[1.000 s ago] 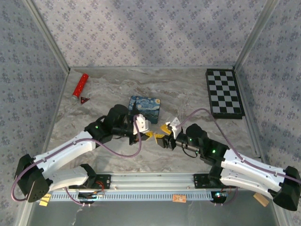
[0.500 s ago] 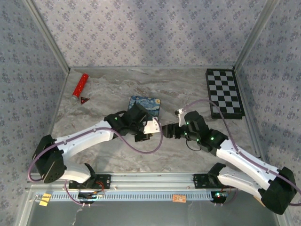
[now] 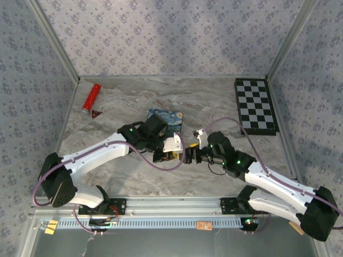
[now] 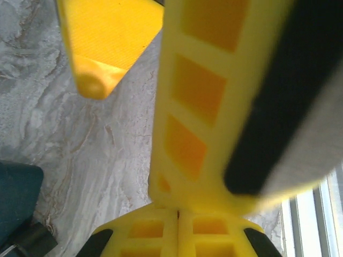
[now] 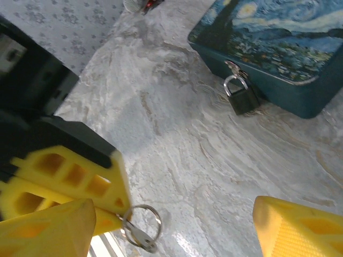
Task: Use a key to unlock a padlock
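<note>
Yellow left gripper (image 4: 178, 227) pinched tight on the key (image 5: 140, 229) — right gripper (image 5: 174, 214) spread wide; padlock (image 5: 241, 97) hanging on blue tin (image 5: 278, 48).

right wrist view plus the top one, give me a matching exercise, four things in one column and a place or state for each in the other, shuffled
Things
1 padlock
2 key
3 right claw
4 red cylinder

Place or state
a open
b far left corner of the table
c hooked on the blue tin at its latch
d pinched in the left claw

Pairs: 1-c, 2-d, 3-a, 4-b
</note>
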Controlling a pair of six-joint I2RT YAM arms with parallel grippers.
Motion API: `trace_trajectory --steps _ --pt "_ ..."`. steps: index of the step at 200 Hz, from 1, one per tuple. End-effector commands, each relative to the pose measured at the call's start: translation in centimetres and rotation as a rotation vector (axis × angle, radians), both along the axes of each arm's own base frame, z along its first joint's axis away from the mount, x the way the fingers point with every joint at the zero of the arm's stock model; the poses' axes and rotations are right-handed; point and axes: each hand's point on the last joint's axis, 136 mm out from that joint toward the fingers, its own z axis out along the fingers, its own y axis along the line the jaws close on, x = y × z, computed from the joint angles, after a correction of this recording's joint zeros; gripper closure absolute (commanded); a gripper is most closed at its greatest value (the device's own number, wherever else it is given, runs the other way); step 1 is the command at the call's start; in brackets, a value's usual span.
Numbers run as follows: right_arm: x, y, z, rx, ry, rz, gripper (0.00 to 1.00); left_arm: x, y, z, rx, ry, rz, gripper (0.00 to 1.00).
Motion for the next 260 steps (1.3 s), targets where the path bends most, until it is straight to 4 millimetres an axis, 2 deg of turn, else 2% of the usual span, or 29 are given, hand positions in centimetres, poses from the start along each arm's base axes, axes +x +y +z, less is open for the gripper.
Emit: trace_trajectory --steps 1,39,122,141,171,217,260 --pt "-0.4 0.8 1.0 0.031 -0.046 0.047 0.22 -0.4 -0.2 0.8 -0.014 0.026 -0.028 1.0" --pt "-0.5 0.7 -0.8 -0.031 -0.014 0.052 0.23 -0.3 -0.1 0.9 -0.017 0.027 -0.024 1.0" --pt "0.0 0.1 -2.2 -0.104 -0.008 0.019 0.33 0.0 0.2 1.5 -0.031 0.015 -0.008 1.0" --pt "0.4 -0.5 -2.4 -0.132 -0.005 -0.02 0.36 0.0 0.3 1.5 -0.032 0.014 -0.007 1.0" --pt "1.4 -2.1 -1.9 -0.123 -0.009 -0.109 0.42 -0.1 0.3 1.4 -0.032 0.018 -0.014 1.0" --pt "1.7 -3.1 -1.7 -0.12 0.014 -0.15 0.53 -0.3 0.7 0.5 0.006 0.037 -0.011 1.0" --pt "0.7 -2.1 -0.5 -0.043 0.025 -0.078 0.49 0.0 0.7 0.6 0.005 0.008 -0.009 1.0"
